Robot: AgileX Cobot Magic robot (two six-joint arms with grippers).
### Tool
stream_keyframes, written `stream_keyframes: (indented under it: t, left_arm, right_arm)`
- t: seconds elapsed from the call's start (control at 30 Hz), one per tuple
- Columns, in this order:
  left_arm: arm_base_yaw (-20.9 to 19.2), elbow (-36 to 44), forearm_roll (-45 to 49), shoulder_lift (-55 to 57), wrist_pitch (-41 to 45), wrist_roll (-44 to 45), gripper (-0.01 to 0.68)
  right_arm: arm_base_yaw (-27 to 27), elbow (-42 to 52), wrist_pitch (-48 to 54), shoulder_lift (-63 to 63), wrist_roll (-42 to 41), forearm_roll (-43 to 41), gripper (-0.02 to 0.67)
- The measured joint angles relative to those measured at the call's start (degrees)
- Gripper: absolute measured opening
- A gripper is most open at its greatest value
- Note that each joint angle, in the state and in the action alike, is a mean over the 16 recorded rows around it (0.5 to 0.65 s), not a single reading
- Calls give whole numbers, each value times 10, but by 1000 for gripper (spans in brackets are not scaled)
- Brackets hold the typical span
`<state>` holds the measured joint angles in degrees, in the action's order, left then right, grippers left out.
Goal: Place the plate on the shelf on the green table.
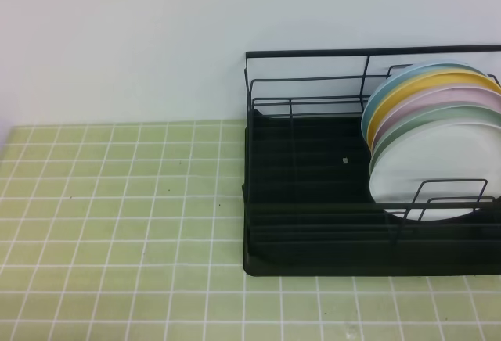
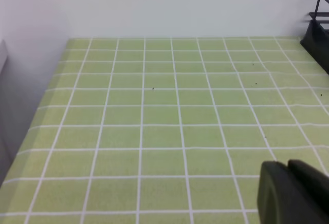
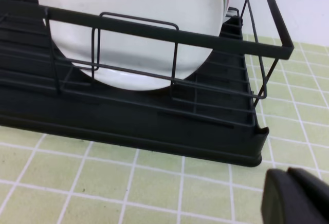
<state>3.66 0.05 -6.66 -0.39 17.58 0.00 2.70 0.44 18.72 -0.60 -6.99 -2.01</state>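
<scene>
The white plate (image 1: 423,173) stands upright in the right end of the shelf (image 1: 313,200), a black wire rack on the green table (image 1: 117,200). It is the front plate of a row. The right wrist view shows the plate (image 3: 133,8) close up behind the shelf's front wires (image 3: 128,116), with my right gripper (image 3: 295,196) shut and empty low over the tiles, in front of the rack's right corner. My left gripper (image 2: 293,193) is shut and empty above bare table tiles (image 2: 154,116). Neither gripper appears in the high view.
Behind the white plate lean a mint-green plate (image 1: 438,118), a pink plate (image 1: 427,100), a yellow plate (image 1: 415,87) and a blue plate (image 1: 391,83). A corner of the rack (image 2: 316,34) shows at the far right of the left wrist view. A white wall backs the table.
</scene>
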Motion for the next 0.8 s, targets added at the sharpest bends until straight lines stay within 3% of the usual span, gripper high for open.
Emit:
stream_keyframes:
  t: [0.8]
  left_arm:
    - [0,0,0,0,-1,4,-2]
  right_arm:
    - [0,-4,0,3,0,1,-3]
